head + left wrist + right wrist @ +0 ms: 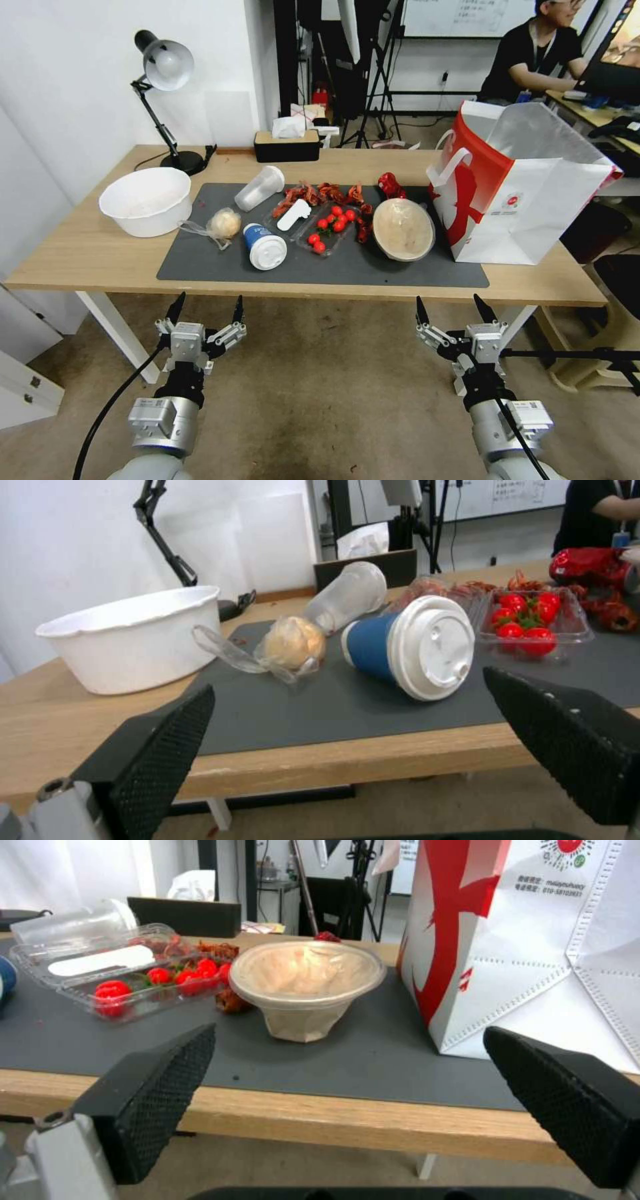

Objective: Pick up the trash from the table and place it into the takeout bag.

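Our left gripper (pixel 207 308) and right gripper (pixel 452 310) hover wide open short of the table's (pixel 80 257) near edge, trash (pixel 265 245) untouched on the mat, takeout bag (pixel 527 193) standing open far right, ready to receive it.

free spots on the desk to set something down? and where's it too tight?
Bare wood on the table nearer than the large white bowl; bare mat along the near edge, between the blue cup and the takeout bag. Crowded mid-mat: clear plastic cup, tomato tray, tan bowl. Left gripper and right gripper hang open short of the edge.
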Robot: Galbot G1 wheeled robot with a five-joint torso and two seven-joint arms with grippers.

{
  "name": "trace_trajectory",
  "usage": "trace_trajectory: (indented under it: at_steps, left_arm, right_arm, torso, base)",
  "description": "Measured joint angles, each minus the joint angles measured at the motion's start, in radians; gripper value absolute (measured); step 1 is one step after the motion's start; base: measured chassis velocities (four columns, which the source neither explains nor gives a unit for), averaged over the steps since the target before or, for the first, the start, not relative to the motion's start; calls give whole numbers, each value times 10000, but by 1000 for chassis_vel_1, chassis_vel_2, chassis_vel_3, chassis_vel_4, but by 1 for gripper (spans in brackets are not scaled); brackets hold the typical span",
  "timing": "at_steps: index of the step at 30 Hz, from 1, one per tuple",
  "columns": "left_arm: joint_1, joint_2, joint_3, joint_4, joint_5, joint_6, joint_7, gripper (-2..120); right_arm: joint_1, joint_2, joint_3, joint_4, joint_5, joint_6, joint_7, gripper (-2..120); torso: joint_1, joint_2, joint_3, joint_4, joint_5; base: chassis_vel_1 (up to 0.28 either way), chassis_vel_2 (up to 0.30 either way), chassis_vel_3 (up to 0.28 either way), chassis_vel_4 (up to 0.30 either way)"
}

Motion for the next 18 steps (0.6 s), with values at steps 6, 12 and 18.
trace_trajectory:
  at_steps: [6, 12, 18]
  left_arm:
    - [0, 0, 0, 0, 0, 0, 0, 100]
    - [-99, 64, -110, 63, -281, 58, -20, 100]
    - [-951, 635, -1144, 767, -2480, 739, -302, 100]
  right_arm:
    - [0, 0, 0, -1, 0, 0, 0, 100]
    - [354, 109, 272, -236, 237, -324, -609, 100]
    - [796, 227, 651, -508, 472, -696, -1382, 100]
  torso:
    - [0, 0, 0, 0, 0]
    - [-1, 0, 0, -1, -3]
    - [4, 0, 1, 0, -2]
  base:
    - [0, 0, 0, 0]
    - [0, 0, 0, 0]
    - [0, 0, 0, 0]
